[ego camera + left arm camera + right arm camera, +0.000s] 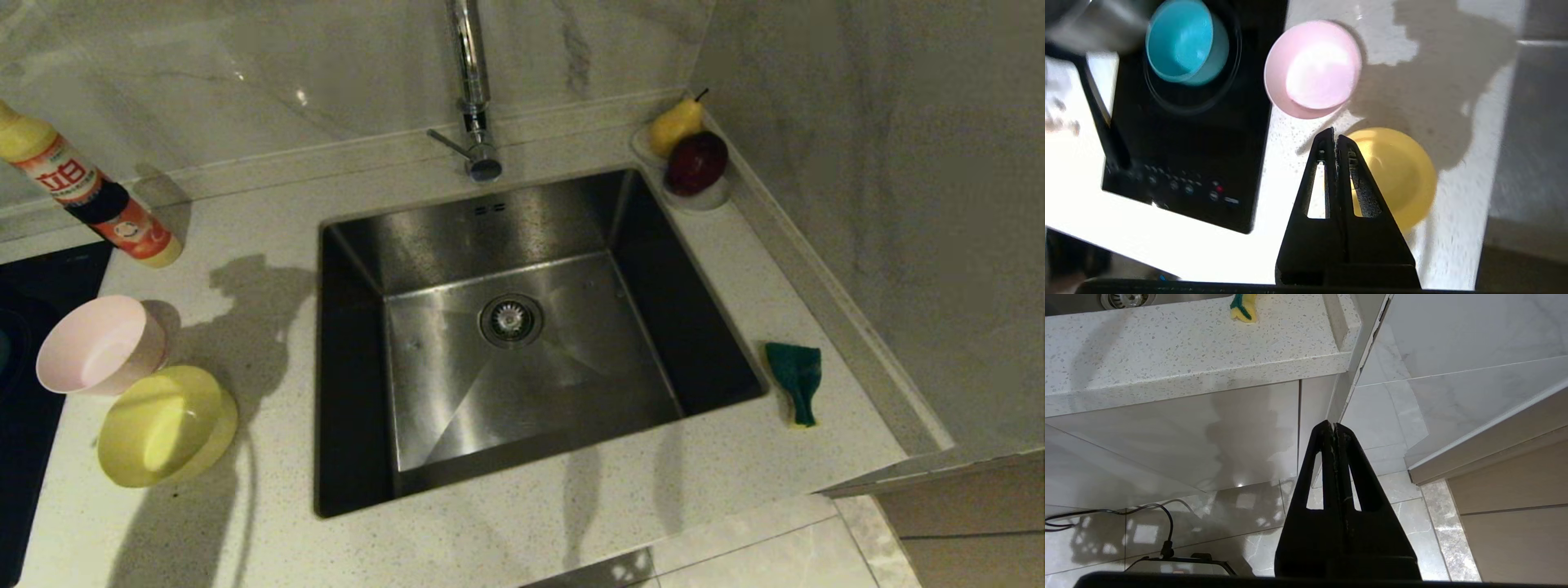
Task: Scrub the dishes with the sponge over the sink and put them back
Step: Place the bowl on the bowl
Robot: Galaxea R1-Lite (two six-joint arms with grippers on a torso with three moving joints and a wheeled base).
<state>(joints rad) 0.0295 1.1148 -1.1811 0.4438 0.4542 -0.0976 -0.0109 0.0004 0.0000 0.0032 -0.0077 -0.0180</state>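
Note:
The steel sink (694, 327) fills the middle of the counter. Left of it a pink bowl (98, 347) (1312, 69) stands upright beside a yellow bowl (167, 425) (1396, 175). A light blue bowl (1182, 41) rests on the black cooktop (1188, 143). The sponge (796, 380) (1244, 308), green face up, lies on the counter right of the sink. My left gripper (1334, 132) hangs shut and empty above the counter, at the yellow bowl's edge. My right gripper (1330, 425) is shut and empty, parked beyond the counter's edge, facing the floor.
A detergent bottle (90, 196) lies at the back left. The faucet (473, 90) stands behind the sink. A pear (676, 124) and a red apple (696, 162) sit on a small dish at the back right corner. A marble wall (898, 204) bounds the right side.

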